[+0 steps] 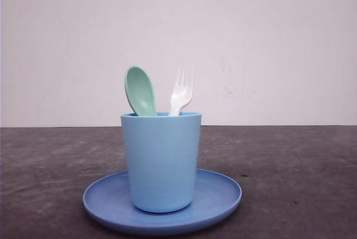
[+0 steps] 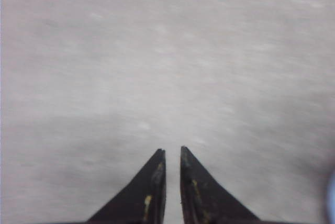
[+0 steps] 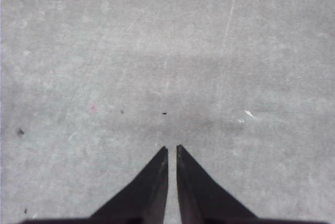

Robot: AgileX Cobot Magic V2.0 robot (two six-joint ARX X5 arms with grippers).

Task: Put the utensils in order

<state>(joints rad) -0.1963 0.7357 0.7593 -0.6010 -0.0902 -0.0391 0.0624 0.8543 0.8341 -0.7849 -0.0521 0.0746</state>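
Spoon, fork handles hidden inside cup.

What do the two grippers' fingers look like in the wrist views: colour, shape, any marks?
Both are black and wedge-shaped, tapering to sharp tips. The left gripper has yellowish scuffs along the inner edges of its fingers. The right gripper looks plain black, unmarked. No cables visible.

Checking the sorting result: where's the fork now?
Front view: the white fork stands tines-up in the light blue cup, right of the green spoon.
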